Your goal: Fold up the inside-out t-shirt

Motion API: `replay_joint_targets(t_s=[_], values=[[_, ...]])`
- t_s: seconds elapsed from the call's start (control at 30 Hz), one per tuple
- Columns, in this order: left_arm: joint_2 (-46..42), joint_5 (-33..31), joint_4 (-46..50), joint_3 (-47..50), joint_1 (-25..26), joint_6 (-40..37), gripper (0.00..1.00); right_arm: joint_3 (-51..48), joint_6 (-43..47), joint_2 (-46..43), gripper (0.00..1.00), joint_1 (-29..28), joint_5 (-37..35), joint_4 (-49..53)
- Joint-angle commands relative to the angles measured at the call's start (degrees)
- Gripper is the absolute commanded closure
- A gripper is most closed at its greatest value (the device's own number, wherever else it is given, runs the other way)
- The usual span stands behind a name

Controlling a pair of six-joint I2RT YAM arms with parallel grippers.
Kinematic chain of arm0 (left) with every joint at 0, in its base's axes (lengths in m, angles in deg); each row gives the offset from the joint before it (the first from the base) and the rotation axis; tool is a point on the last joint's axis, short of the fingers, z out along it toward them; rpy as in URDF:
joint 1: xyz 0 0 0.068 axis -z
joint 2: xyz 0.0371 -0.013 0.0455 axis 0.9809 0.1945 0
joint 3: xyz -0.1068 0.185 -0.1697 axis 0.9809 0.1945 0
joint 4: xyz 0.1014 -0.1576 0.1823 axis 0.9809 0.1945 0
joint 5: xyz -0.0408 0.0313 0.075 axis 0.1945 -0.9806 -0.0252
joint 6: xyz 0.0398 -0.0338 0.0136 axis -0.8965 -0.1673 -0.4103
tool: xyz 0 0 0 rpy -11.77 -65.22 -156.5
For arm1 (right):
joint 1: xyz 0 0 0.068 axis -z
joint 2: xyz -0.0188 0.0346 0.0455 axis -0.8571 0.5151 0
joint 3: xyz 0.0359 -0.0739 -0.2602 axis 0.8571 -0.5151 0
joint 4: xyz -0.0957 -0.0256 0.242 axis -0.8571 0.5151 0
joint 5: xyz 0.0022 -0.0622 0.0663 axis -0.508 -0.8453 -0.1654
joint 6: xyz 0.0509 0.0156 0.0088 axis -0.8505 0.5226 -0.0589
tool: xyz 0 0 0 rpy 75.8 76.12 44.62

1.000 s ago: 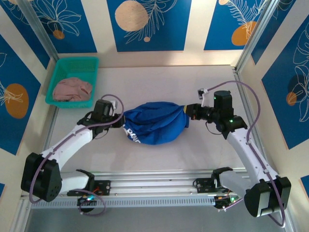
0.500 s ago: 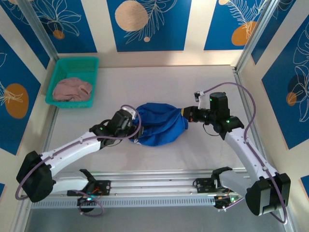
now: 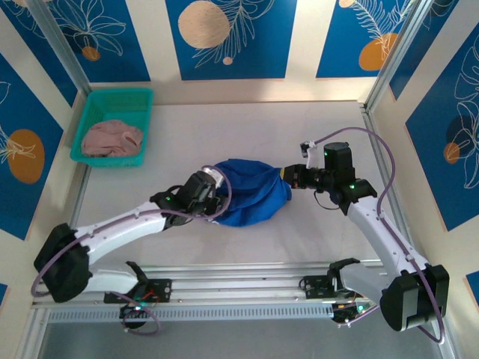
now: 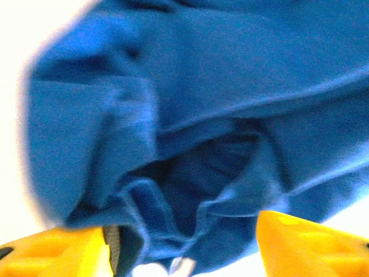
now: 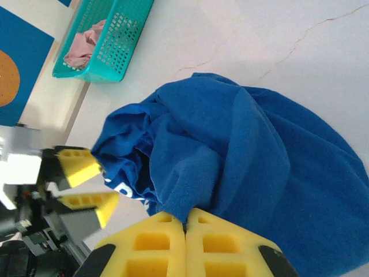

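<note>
Table (image 3: 224, 127): t-shirt (image 3: 251, 191) bunched, long axis left-right; right gripper (image 5: 185, 222) clamps right end, left gripper (image 4: 180, 234) spread wide.

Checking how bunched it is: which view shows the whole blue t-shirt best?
Top external: the whole t-shirt shows but for the left end, hidden by the left gripper. Right wrist gives most of it, right gripper shut on an edge; left wrist, a blurred close-up of folds.

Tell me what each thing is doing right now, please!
blue t-shirt: bunched up, not folded.
left gripper: open, fingers either side of the shirt's edge.
right gripper: shut on the blue t-shirt.
teal basket: upright, holding a cloth.
pink cloth: crumpled inside the basket.
</note>
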Motion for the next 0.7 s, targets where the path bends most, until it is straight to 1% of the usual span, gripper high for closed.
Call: replay_joint_targets(t_s=[0.0, 0.07, 0.13, 0.17, 0.2, 0.23, 0.3, 0.33, 0.43, 0.47, 0.6, 0.67], values=[[-7.62, -18.7, 6.08, 0.44, 0.56, 2.81, 0.35, 1.36, 0.99, 0.08, 1.0, -0.25, -0.1, -0.57], [-9.58, -8.72, 0.82, 2.53, 0.59, 0.27, 0.34, 1.54, 1.12, 0.48, 1.0, -0.18, -0.2, -0.57], [-9.35, 8.7, -6.78, 4.76, 0.56, -2.57, 0.33, 1.8, 1.31, 0.92, 1.0, -0.13, -0.16, -0.35], [-8.32, 14.23, -8.67, 4.88, 0.6, -3.23, 0.31, 1.82, 1.39, 0.95, 1.0, -0.13, -0.2, -0.3], [-6.44, 18.23, -9.1, 4.22, 0.57, -4.21, 0.31, 1.89, 1.43, 0.97, 1.0, -0.1, -0.2, -0.32], [-4.22, 20.87, -8.6, 3.13, 0.55, -5.55, 0.31, 1.9, 1.4, 0.94, 1.0, -0.07, -0.29, -0.3], [-0.23, 22.4, -6.73, 0.8, 0.6, -8.32, 0.31, 1.95, 1.38, 0.88, 1.0, -0.08, -0.22, -0.31], [1.63, 21.89, -6.36, 0.12, 0.43, -9.63, 0.3, 1.93, 1.39, 0.88, 1.0, -0.06, -0.2, -0.23], [6.44, 20.31, -6.19, -1.67, -0.89, -12.58, 0.25, 1.94, 1.44, 0.68, 1.0, -0.06, -0.11, -0.21], [8.07, 20.77, -6.21, -2.33, -1.47, -13.18, 0.24, 1.96, 1.38, 0.62, 1.0, -0.07, 0.01, -0.22], [14.71, 24.04, -5.65, -5.13, -3.37, -14.54, 0.24, 1.82, 1.26, 0.44, 1.0, -0.04, 0.1, -0.39], [16.01, 25.35, -5.99, -5.74, -3.6, -14.55, 0.28, 1.71, 1.4, 0.21, 1.0, -0.05, -0.02, -0.14]])
